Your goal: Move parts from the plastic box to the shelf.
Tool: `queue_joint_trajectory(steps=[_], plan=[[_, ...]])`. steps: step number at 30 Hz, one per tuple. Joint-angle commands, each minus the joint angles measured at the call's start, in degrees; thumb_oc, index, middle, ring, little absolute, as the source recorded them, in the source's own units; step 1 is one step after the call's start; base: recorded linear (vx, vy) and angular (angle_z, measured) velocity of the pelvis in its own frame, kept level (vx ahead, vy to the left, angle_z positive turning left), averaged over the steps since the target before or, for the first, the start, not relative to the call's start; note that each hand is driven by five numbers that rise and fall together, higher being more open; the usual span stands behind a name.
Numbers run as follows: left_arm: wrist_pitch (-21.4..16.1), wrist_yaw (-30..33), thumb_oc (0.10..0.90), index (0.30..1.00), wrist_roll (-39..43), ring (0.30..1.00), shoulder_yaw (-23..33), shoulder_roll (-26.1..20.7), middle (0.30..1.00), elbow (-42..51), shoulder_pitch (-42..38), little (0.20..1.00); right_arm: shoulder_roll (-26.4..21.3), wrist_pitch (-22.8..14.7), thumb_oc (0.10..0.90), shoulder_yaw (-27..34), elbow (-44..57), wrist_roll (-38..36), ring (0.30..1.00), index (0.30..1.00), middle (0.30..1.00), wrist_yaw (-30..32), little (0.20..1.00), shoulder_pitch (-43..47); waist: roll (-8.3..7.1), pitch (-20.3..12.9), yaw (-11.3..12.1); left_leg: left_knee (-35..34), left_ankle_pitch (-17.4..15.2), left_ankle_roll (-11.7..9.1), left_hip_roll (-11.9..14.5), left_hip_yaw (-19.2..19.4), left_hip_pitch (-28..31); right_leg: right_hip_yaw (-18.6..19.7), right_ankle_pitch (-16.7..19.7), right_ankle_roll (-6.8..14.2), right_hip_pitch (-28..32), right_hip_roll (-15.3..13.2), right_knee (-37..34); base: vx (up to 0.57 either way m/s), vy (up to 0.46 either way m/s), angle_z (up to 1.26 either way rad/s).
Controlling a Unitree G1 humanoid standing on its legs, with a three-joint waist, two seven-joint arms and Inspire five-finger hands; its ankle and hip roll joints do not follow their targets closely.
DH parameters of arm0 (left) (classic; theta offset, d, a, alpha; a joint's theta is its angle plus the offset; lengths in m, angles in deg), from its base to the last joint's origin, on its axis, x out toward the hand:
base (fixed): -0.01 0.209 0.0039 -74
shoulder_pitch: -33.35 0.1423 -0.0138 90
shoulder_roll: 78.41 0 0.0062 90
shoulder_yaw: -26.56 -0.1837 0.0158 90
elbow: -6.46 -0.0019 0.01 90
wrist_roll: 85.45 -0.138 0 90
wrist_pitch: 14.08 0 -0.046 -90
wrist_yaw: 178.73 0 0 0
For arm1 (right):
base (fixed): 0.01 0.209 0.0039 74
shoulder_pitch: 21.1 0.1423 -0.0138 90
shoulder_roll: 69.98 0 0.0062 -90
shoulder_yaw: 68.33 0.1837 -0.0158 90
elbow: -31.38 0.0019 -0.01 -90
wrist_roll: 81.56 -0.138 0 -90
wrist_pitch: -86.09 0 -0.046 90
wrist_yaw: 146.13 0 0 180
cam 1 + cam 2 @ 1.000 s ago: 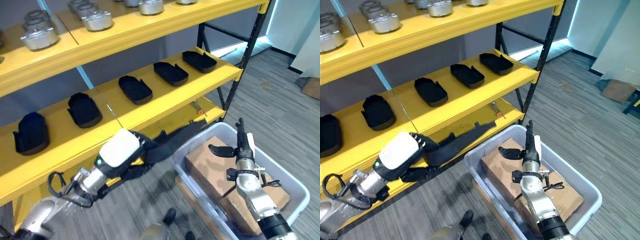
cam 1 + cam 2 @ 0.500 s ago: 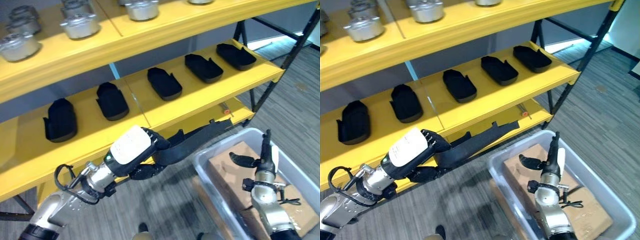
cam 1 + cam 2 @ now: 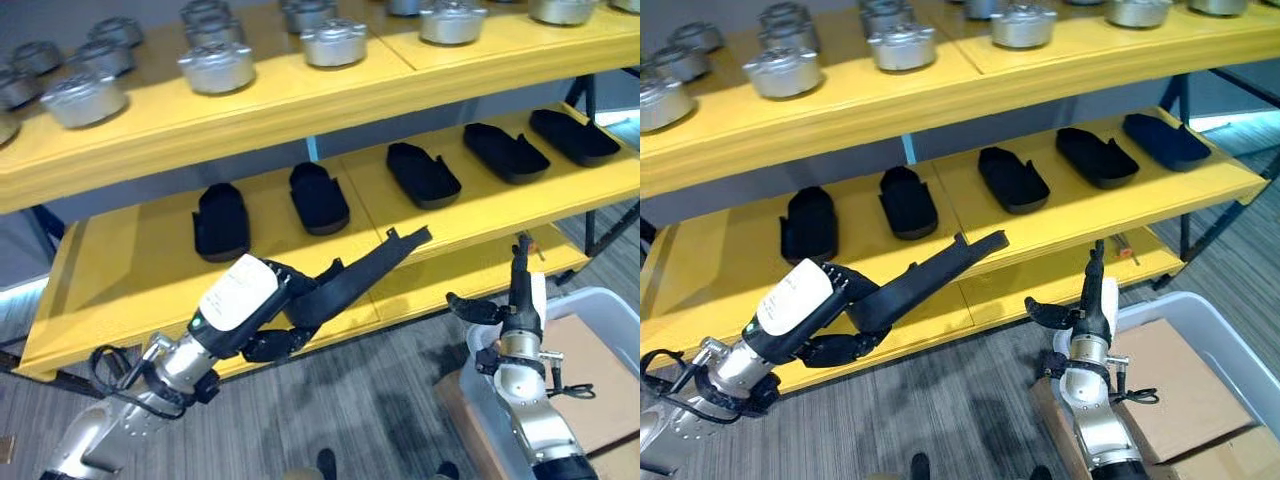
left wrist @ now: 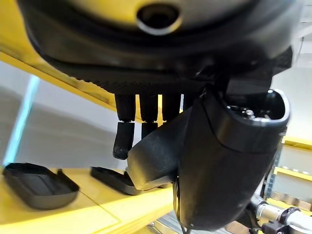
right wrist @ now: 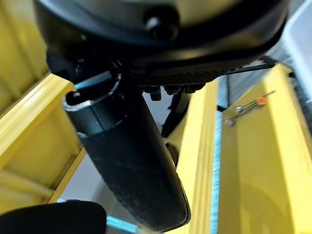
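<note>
My left hand (image 3: 262, 305) is shut on a long, flat black part (image 3: 370, 272). The part slants up to the right, and its notched tip hangs over the front edge of the yellow middle shelf (image 3: 130, 280). In the left wrist view the fingers (image 4: 126, 139) curl round the part (image 4: 156, 158). My right hand (image 3: 518, 318) is open and holds nothing, fingers straight up and thumb out. It stands at the left rim of the grey plastic box (image 3: 600, 298), in front of the lowest shelf.
Several black parts (image 3: 318, 198) lie in a row on the middle shelf, with bare board at its left end. Silver round metal parts (image 3: 215, 65) line the top shelf. A cardboard carton (image 3: 595, 370) fills the box. A small tool (image 3: 1123, 247) lies on the lowest shelf.
The camera has swung left, so the shelf fills more of the picture. My left hand has moved the black part mostly level, with only a slight rise. The right hand stays open.
</note>
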Motion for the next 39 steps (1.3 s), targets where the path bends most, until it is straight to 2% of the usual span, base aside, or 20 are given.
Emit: queue_joint_trajectory(steps=[1,3,4,5,7,9,13,16,19,20,21,25,26,27,29,30,32,34,35,39], plan=[[-5.8,3.7,0.400,0.300,9.7,0.300,2.1,-1.0,0.300,7.3,-7.5,0.300,-4.0,-3.8,0.900,1.6,5.9,3.0,1.000,1.000,1.000,6.9,1.000,4.9,0.36,-3.5,-2.1,0.4,-3.0,1.7,2.6,1.5,0.6,3.5,-7.2,2.2,1.3,5.0,7.3,-0.09,0.055,0.30],[-4.0,3.0,0.400,0.300,10.8,0.300,0.2,-0.8,0.300,7.7,-10.3,0.300,-4.8,-4.7,0.900,1.4,6.0,3.4,1.000,1.000,1.000,7.7,1.000,4.9,-0.08,-3.2,-3.4,0.2,-2.9,1.7,1.9,-0.1,0.1,6.3,-12.3,0.1,1.0,12.3,6.5,-0.01,0.025,0.63],[-3.2,2.7,0.400,0.300,11.5,0.300,-0.7,-0.5,0.300,8.0,-11.3,0.300,-5.3,-4.9,0.900,1.4,6.2,3.1,1.000,1.000,1.000,8.0,1.000,4.9,-0.34,-3.1,-3.9,0.3,-2.8,1.6,1.3,-0.8,-0.2,7.5,-13.5,-0.9,1.2,14.8,5.3,0.01,0.015,0.55],[-2.0,1.9,0.400,0.300,12.7,0.300,-2.2,0.1,0.300,8.0,-13.0,0.300,-5.8,-4.9,0.900,1.3,6.5,3.0,1.000,1.000,1.000,8.8,1.000,5.1,-0.66,-3.0,-5.0,0.8,-3.0,1.7,0.3,-2.6,-0.5,10.8,-13.8,-1.7,0.9,17.2,3.7,0.01,0.012,0.32],[-1.0,-1.4,0.400,0.300,17.9,0.300,-5.1,1.1,0.300,7.4,-15.9,0.300,-6.2,-5.7,0.900,1.3,6.2,3.6,1.000,1.000,1.000,10.1,1.000,4.9,-0.66,-2.8,-7.1,1.4,-2.7,2.0,-0.8,-5.9,-1.2,17.2,-13.1,-2.8,-0.1,19.9,2.3,-0.02,-0.004,0.39],[0.5,-6.9,0.400,0.300,22.7,0.300,-6.5,3.7,0.300,7.3,-17.5,0.300,-6.3,-7.8,0.900,2.4,5.6,2.8,1.000,1.000,1.000,9.5,1.000,4.5,-0.95,-2.8,-8.0,1.4,-2.4,1.8,-1.4,-7.6,-2.4,19.8,-13.1,-3.7,0.2,21.4,0.4,-0.06,-0.052,0.65],[0.8,-9.7,0.400,0.300,23.1,0.300,-7.0,5.7,0.300,7.4,-16.4,0.300,-7.3,-7.8,0.900,4.0,4.4,0.6,1.000,1.000,1.000,7.4,1.000,4.1,-1.26,-3.4,-8.3,1.3,-2.4,1.3,-1.7,-7.5,-2.2,20.6,-11.2,-3.5,1.9,21.2,-3.8,0.03,-0.064,0.12],[1.7,-10.4,0.400,0.300,22.0,0.300,-4.9,4.7,0.300,8.1,-14.5,0.300,-8.2,-9.6,0.900,6.4,5.7,1.1,1.000,1.000,1.000,8.1,1.000,2.3,-1.50,-4.1,-9.3,7.7,-5.7,1.0,-2.9,-3.1,-2.8,21.1,-9.2,-3.2,3.1,19.5,-7.4,0.04,-0.047,0.01],[0.9,-12.5,0.400,0.300,23.3,0.300,-4.5,4.4,0.300,8.0,-15.0,0.300,-8.6,-9.2,0.900,8.0,7.0,2.0,1.000,1.000,1.000,10.6,1.000,1.0,-2.13,-3.6,-10.5,14.4,-7.6,0.0,0.2,3.0,-5.0,18.6,-8.5,-2.9,3.2,17.6,-7.5,-0.05,-0.016,0.27],[0.9,-12.5,0.400,0.300,23.4,0.300,-4.5,4.4,0.300,8.0,-15.0,0.300,-8.6,-9.2,0.900,8.0,7.1,2.0,1.000,1.000,1.000,10.6,1.000,1.0,-2.10,-3.6,-10.5,14.6,-7.7,-0.1,0.2,3.0,-5.1,18.5,-8.5,-2.9,3.1,17.6,-7.5,-0.09,0.200,0.85],[1.3,-17.0,0.400,0.300,26.8,0.300,-4.5,3.8,0.300,9.2,-15.4,0.300,-8.6,-9.5,0.900,9.9,7.1,1.9,1.000,1.000,1.000,12.0,1.000,0.5,-1.19,-3.7,-12.3,12.6,-5.7,-1.5,5.0,7.1,-3.7,16.3,-8.7,-2.7,2.4,16.2,-6.6,-0.06,0.237,0.97],[3.0,-17.5,0.400,0.300,27.5,0.300,-4.3,1.9,0.300,10.1,-14.5,0.300,-10.1,-9.5,0.900,10.9,6.2,0.6,1.000,1.000,1.000,8.5,1.000,1.0,-0.22,-4.1,-12.4,6.5,-3.0,-2.9,7.0,3.1,-1.0,18.0,-9.4,-2.6,2.6,15.7,-6.6,0.03,0.317,0.38],[2.5,-17.1,0.400,0.300,28.6,0.300,-3.5,1.3,0.300,10.2,-13.7,0.300,-12.0,-9.5,0.900,11.2,4.7,-3.4,1.000,1.000,1.000,6.9,1.000,2.2,0.33,-4.5,-11.8,3.3,2.6,-5.1,10.8,-0.1,-0.5,19.2,-10.0,-2.8,3.1,15.2,-6.8,0.01,0.401,-0.16],[2.1,-17.1,0.400,0.300,28.9,0.300,-3.0,1.3,0.300,10.5,-13.2,0.300,-12.4,-9.9,0.900,11.7,4.2,-4.1,1.000,1.000,1.000,6.7,1.000,2.6,0.57,-4.4,-11.6,2.7,6.3,-6.3,13.3,-1.5,-1.0,19.5,-10.2,-2.9,3.3,15.0,-6.7,0.01,0.472,-0.24],[1.4,-17.2,0.400,0.300,29.4,0.300,-2.1,1.7,0.300,10.7,-12.4,0.300,-12.9,-11.2,0.900,12.7,3.6,-3.8,1.000,1.000,1.000,7.4,1.000,3.0,0.78,-4.3,-11.3,1.9,8.7,-7.2,15.5,-3.7,-1.1,20.0,-10.3,-2.7,3.4,14.0,-6.4,-0.01,0.306,-0.16],[1.3,-17.0,0.400,0.300,29.1,0.300,-1.9,1.8,0.300,10.7,-12.2,0.300,-13.1,-11.5,0.900,12.9,3.4,-3.8,1.000,1.000,1.000,7.6,1.000,3.1,0.85,-4.2,-11.3,1.8,8.9,-7.3,15.7,-4.2,-1.0,20.2,-10.4,-2.6,3.5,13.8,-6.2,-0.02,0.399,-0.24],[0.1,-15.7,0.400,0.300,28.8,0.300,-1.6,2.1,0.300,10.2,-12.3,0.300,-13.6,-10.6,0.900,13.7,3.9,-5.0,1.000,1.000,1.000,8.6,1.000,3.7,1.20,-3.9,-11.2,2.1,6.8,-6.9,15.2,-5.4,-0.3,20.5,-10.8,-2.0,3.4,12.4,-4.9,-0.03,0.490,-0.39],[-0.5,-16.0,0.400,0.300,28.2,0.300,-1.0,2.6,0.300,9.9,-12.9,0.300,-12.7,-9.7,0.900,15.9,4.9,-4.3,1.000,1.000,1.000,7.0,1.000,3.0,1.49,-3.6,-11.7,1.2,2.7,-6.0,13.7,-3.4,1.0,19.0,-11.3,-0.7,2.9,10.0,-1.7,-0.03,0.556,-0.27],[-0.4,-16.1,0.400,0.300,28.0,0.300,-0.9,2.7,0.300,10.1,-12.9,0.300,-12.6,-9.4,0.900,16.2,5.3,-4.1,1.000,1.000,1.000,6.8,1.000,2.8,1.47,-3.6,-11.6,1.0,2.4,-5.8,13.4,-3.2,1.2,18.8,-11.3,-0.3,2.9,9.6,-1.5,-0.03,0.463,0.00],[0.7,-14.7,0.400,0.300,24.2,0.300,-1.0,1.7,0.300,8.9,-13.9,0.300,-11.1,-8.0,0.900,16.5,9.4,-4.4,1.000,1.000,1.000,6.6,1.000,0.5,1.15,-3.5,-11.0,-1.0,0.4,-3.5,9.2,-3.9,1.7,17.5,-9.9,2.3,2.3,5.8,0.0,-0.07,0.436,0.22]])
